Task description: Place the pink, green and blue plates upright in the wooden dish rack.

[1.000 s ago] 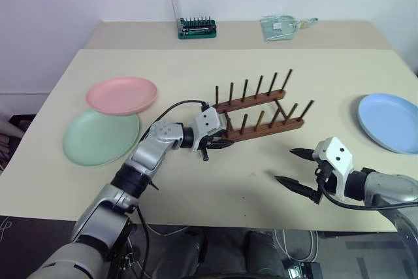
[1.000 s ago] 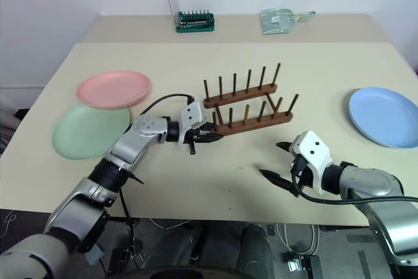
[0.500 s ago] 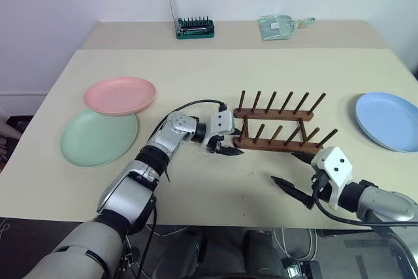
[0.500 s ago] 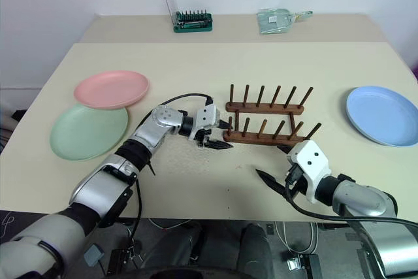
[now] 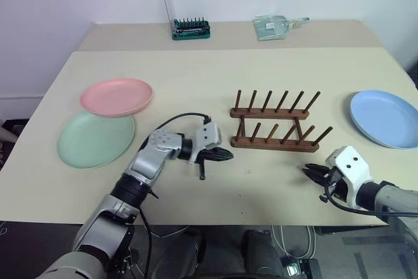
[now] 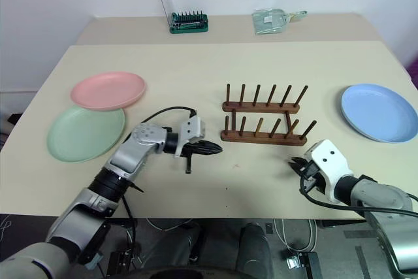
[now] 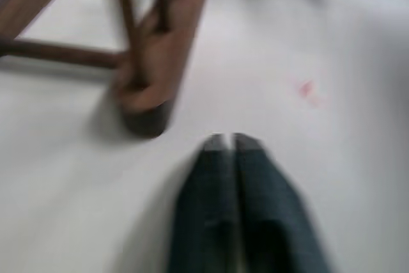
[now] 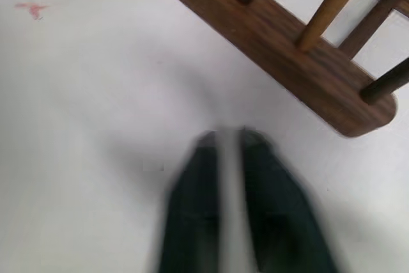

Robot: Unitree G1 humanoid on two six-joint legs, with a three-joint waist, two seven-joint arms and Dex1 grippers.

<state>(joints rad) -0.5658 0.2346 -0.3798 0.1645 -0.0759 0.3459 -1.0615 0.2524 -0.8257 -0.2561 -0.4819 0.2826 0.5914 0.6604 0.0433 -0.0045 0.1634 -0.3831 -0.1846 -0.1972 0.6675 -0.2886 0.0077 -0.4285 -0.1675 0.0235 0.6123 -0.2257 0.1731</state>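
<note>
Running left-right, wooden dish rack (image 5: 275, 122)

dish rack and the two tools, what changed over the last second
The dark brown wooden dish rack was swung from skewed to square with the table edge and shifted toward the light blue plate. The left tool then drew back from its end and the right tool snapped shut; both are shut, holding nothing. The salmon pink plate, mint green plate and blue plate stayed flat.

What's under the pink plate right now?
The pink plate overlaps the far rim of the green plate, resting partly on it and partly over the table. What lies beneath it is hidden.
</note>
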